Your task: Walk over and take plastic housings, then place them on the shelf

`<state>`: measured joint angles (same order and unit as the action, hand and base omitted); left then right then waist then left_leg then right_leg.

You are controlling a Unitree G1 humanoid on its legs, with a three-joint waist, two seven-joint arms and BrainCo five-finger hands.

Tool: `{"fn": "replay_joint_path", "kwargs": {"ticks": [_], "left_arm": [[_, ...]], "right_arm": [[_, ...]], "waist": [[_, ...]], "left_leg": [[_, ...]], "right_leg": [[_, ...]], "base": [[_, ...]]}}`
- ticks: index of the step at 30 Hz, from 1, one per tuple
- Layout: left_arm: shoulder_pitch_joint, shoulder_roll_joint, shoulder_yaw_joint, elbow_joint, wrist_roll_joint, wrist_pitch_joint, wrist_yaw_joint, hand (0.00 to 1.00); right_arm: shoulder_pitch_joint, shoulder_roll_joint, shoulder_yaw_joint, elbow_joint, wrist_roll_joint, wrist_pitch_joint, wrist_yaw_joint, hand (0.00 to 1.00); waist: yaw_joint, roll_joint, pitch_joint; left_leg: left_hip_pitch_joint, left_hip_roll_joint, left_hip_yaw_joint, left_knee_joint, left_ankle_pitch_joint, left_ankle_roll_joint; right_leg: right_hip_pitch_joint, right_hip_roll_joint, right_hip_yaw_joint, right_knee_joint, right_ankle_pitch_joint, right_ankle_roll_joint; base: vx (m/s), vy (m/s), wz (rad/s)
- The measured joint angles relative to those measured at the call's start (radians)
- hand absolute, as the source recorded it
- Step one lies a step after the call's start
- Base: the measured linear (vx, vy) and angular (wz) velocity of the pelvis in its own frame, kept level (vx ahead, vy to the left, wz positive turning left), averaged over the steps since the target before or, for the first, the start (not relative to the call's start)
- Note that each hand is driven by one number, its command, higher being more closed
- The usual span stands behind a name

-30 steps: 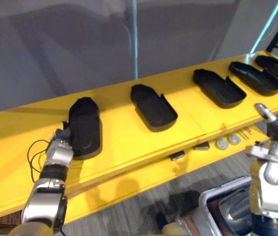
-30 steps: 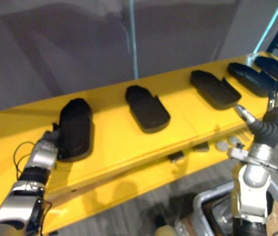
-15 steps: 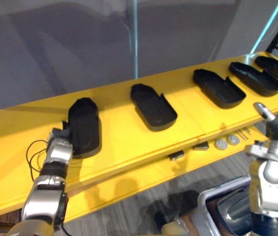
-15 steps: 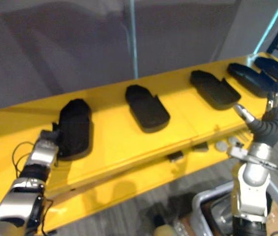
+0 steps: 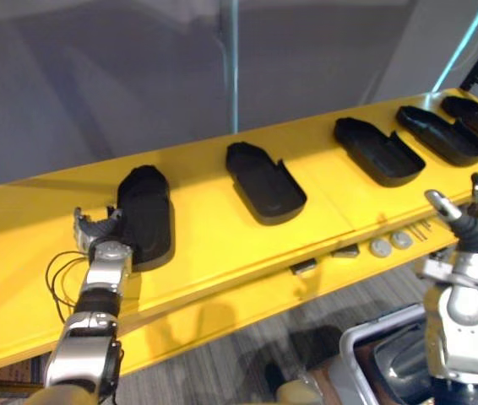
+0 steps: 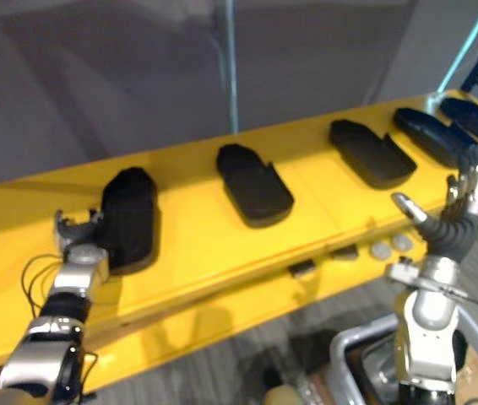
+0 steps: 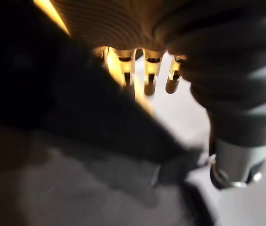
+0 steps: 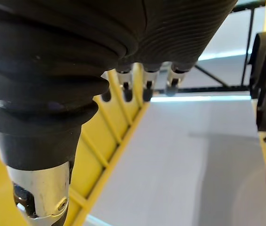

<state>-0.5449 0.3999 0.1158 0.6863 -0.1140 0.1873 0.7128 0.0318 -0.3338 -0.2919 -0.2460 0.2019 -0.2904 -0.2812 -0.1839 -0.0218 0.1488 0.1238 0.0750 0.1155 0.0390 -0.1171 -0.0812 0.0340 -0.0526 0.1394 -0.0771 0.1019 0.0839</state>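
Workshop or factory-style space, long yellow shelf carrying a row of black plastic housings, grey partition wall behind, carpeted floor.

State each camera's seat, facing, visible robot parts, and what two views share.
Left eye view: on the head, looking down at the shelf of housings; left hand and right hand show.
Right eye view: beside it; left hand by the leftmost housing, right hand raised open.
Left wrist view: along its own fingers, that housing close.
Right wrist view: along its fingers toward the shelf's frame.
Both eye views share shelf, housings and hands.
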Motion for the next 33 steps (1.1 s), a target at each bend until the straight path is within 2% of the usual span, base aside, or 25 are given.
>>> {"fn": "replay_joint_path", "kwargs": {"ticks": [1, 2, 4, 5, 6, 7, 8, 9, 13, 16, 20, 21, 25, 27, 28, 30, 31, 33], "left_arm": [[0.0, 0.0, 0.007, -0.011, -0.001, -0.05, 0.026, 0.0], [0.001, 0.0, 0.017, -0.024, -0.001, -0.069, 0.031, 0.0], [0.005, 0.002, 0.054, -0.086, -0.002, -0.175, 0.064, 0.0], [0.011, 0.002, 0.067, -0.11, -0.002, -0.199, 0.067, 0.0], [0.037, 0.01, 0.083, -0.176, 0.005, -0.253, 0.072, 0.0], [0.056, 0.01, 0.099, -0.224, 0.006, -0.279, 0.072, 0.0], [0.07, 0.011, 0.112, -0.256, 0.006, -0.295, 0.074, 0.0], [0.097, 0.014, 0.134, -0.307, 0.009, -0.33, 0.09, 0.0], [0.175, 0.014, 0.209, -0.463, 0.017, -0.39, 0.117, 0.0], [0.253, 0.011, 0.237, -0.567, 0.047, -0.428, 0.141, 0.0], [0.337, -0.047, 0.283, -0.713, 0.07, -0.477, 0.149, 0.0], [0.439, -0.065, 0.312, -0.86, 0.098, -0.541, 0.118, 0.0], [0.469, -0.065, 0.317, -0.888, 0.121, -0.555, 0.097, 0.0], [0.53, -0.075, 0.318, -0.96, 0.123, -0.552, 0.073, 0.0], [0.582, -0.103, 0.338, -1.035, 0.126, -0.549, -0.004, 0.0], [0.638, -0.113, 0.353, -1.088, 0.131, -0.549, -0.07, 0.0], [0.771, -0.173, 0.391, -1.186, 0.114, -0.555, -0.207, 0.0], [0.771, -0.173, 0.391, -1.188, 0.114, -0.555, -0.207, 0.0]], "right_arm": [[0.005, 0.0, 0.0, 0.0, 0.003, -0.01, 0.0, 0.0], [0.005, 0.0, 0.001, 0.0, 0.003, -0.015, 0.001, 0.0], [0.006, 0.0, 0.001, 0.0, 0.021, -0.03, 0.011, 0.0], [0.007, 0.0, 0.001, 0.0, 0.021, -0.034, 0.016, 0.0], [0.016, 0.0, 0.001, 0.0, 0.023, -0.054, 0.023, 0.0], [0.026, 0.0, 0.0, 0.0, 0.028, -0.064, 0.025, 0.0], [0.033, 0.0, -0.001, 0.0, 0.036, -0.069, 0.028, 0.0], [0.047, 0.0, -0.002, 0.0, 0.043, -0.081, 0.037, 0.0], [0.078, 0.0, -0.009, -0.004, 0.062, -0.102, 0.054, 0.0], [0.091, 0.0, -0.011, -0.017, 0.062, -0.106, 0.066, 0.0], [0.105, 0.023, -0.024, -0.035, 0.061, -0.107, 0.073, 0.0], [0.116, 0.039, -0.041, -0.066, 0.06, -0.107, 0.088, 0.0], [0.115, 0.046, -0.041, -0.066, 0.06, -0.107, 0.09, 0.0], [0.114, 0.061, -0.042, -0.078, 0.06, -0.107, 0.089, 0.0], [0.116, 0.068, -0.051, -0.1, 0.061, -0.106, 0.089, 0.0], [0.11, 0.069, -0.052, -0.11, 0.061, -0.105, 0.09, 0.0], [0.059, 0.098, -0.028, -0.11, 0.059, -0.084, 0.087, 0.0], [0.059, 0.098, -0.028, -0.11, 0.059, -0.084, 0.088, 0.0]], "waist": [[0.005, 0.0, 0.0], [0.006, 0.0, 0.0], [0.008, 0.0, 0.0], [0.009, 0.0, 0.0], [0.009, 0.001, 0.0], [0.009, 0.001, 0.0], [0.009, 0.001, 0.0], [0.009, 0.001, 0.0], [0.014, 0.008, -0.004], [0.027, 0.026, -0.015], [0.038, 0.056, -0.034], [0.063, 0.067, -0.057], [0.09, 0.069, -0.067], [0.09, 0.068, -0.072], [0.088, 0.068, -0.073], [0.099, 0.068, -0.073], [0.173, 0.042, -0.1], [0.173, 0.04, -0.096]], "left_leg": [[0.0, 0.0, 0.0, 0.0, 0.0, 0.0], [0.0, 0.0, -0.001, 0.0, 0.001, 0.0], [-0.001, 0.0, -0.002, 0.0, 0.001, 0.0], [-0.001, 0.0, -0.002, 0.0, 0.001, 0.0], [-0.001, 0.0, -0.003, -0.001, 0.002, 0.0], [-0.001, 0.0, -0.005, -0.001, 0.002, 0.0], [-0.001, 0.0, -0.007, -0.001, 0.002, 0.0], [-0.002, 0.0, -0.01, -0.001, 0.003, 0.0], [-0.002, -0.001, -0.023, -0.012, 0.014, -0.001], [-0.002, -0.001, -0.028, -0.017, 0.019, -0.001], [-0.002, -0.001, -0.053, -0.032, 0.032, -0.004], [-0.004, 0.003, -0.081, -0.031, 0.037, -0.011], [-0.006, 0.002, -0.083, -0.031, 0.037, -0.011], [-0.017, 0.003, -0.091, -0.03, 0.037, -0.01], [-0.021, 0.002, -0.11, -0.029, 0.039, -0.009], [-0.021, -0.001, -0.133, -0.03, 0.041, -0.007], [-0.037, -0.016, -0.179, -0.032, 0.051, -0.001], [-0.037, -0.016, -0.179, -0.032, 0.051, -0.001]], "right_leg": [[0.0, 0.0, 0.0, 0.0, 0.0, 0.0], [0.0, 0.0, -0.001, 0.0, 0.0, 0.0], [0.001, -0.001, -0.002, 0.0, 0.0, 0.0], [0.001, -0.001, -0.002, 0.0, 0.0, 0.0], [0.001, 0.0, -0.004, 0.0, 0.0, 0.0], [0.001, 0.0, -0.006, 0.0, 0.0, 0.0], [0.001, 0.0, -0.007, 0.0, 0.0, 0.0], [0.002, 0.0, -0.011, 0.0, 0.0, 0.0], [0.004, -0.001, -0.032, 0.0, -0.001, -0.001], [0.004, -0.001, -0.039, 0.0, -0.001, -0.002], [0.009, -0.003, -0.066, -0.001, -0.007, -0.007], [0.021, 0.001, -0.107, -0.009, -0.018, -0.014], [0.025, -0.001, -0.111, -0.009, -0.019, -0.013], [0.024, -0.003, -0.12, -0.009, -0.019, -0.013], [0.027, -0.008, -0.142, -0.005, -0.022, -0.011], [0.038, -0.012, -0.169, -0.002, -0.025, -0.008], [0.055, -0.034, -0.243, -0.001, -0.042, -0.002], [0.055, -0.034, -0.243, -0.001, -0.042, -0.002]], "base": [[0.0, 0.0, 0.0], [0.0, 0.0, 0.0], [0.0, 0.0, 0.0], [0.0, 0.0, 0.0], [0.0, 0.0, 0.0], [0.01, -0.002, 0.03], [0.01, -0.004, 0.06], [0.0, -0.004, 0.05], [-0.01, -0.012, 0.12], [-0.01, -0.021, 0.07], [-0.01, -0.038, 0.23], [-0.03, -0.08, 0.36], [-0.01, -0.017, 0.08], [0.03, -0.005, 0.15], [0.04, -0.01, 0.33], [0.04, -0.003, 0.33], [0.01, -0.001, 0.13], [0.0, 0.0, 0.0]]}}
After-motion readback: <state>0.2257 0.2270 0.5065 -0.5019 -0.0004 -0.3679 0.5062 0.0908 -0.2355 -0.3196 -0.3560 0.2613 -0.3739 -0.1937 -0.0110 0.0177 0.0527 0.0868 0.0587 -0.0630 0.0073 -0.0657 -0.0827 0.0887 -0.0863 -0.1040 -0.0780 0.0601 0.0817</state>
